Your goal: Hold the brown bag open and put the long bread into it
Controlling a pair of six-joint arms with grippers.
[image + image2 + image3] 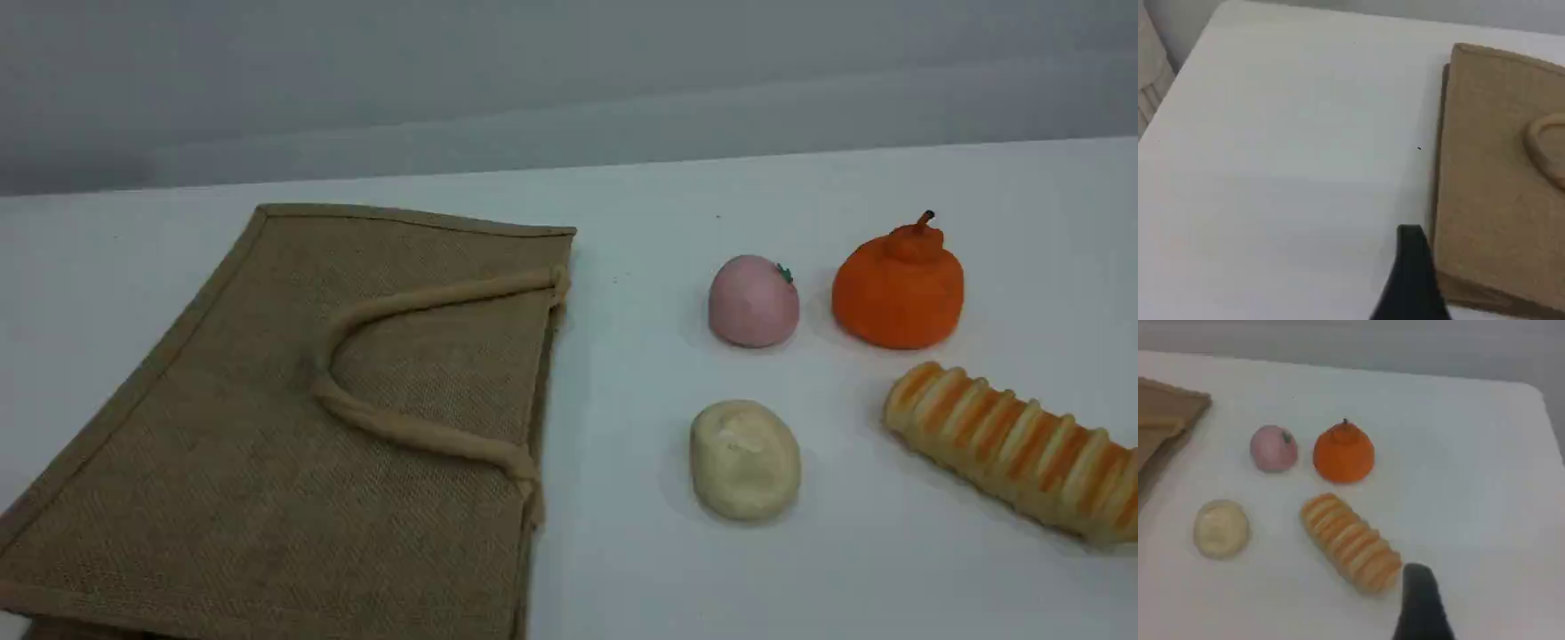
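Note:
The brown bag [267,427] lies flat and closed on the left of the white table, one beige handle [400,427] resting on top, its mouth side towards the middle. The long bread [1013,449] lies at the right, running slantwise to the frame's edge. Neither arm shows in the scene view. In the left wrist view, my left gripper [1411,280] shows one dark fingertip above bare table, just left of the bag [1498,187]. In the right wrist view, my right gripper [1421,600] shows one fingertip close to the near end of the bread [1351,543]. Both hold nothing.
A pink peach-like fruit [753,300] and an orange fruit [898,289] sit side by side behind the bread. A round cream-white bun [745,458] lies between bag and bread. The table's far edge [800,153] meets a grey wall.

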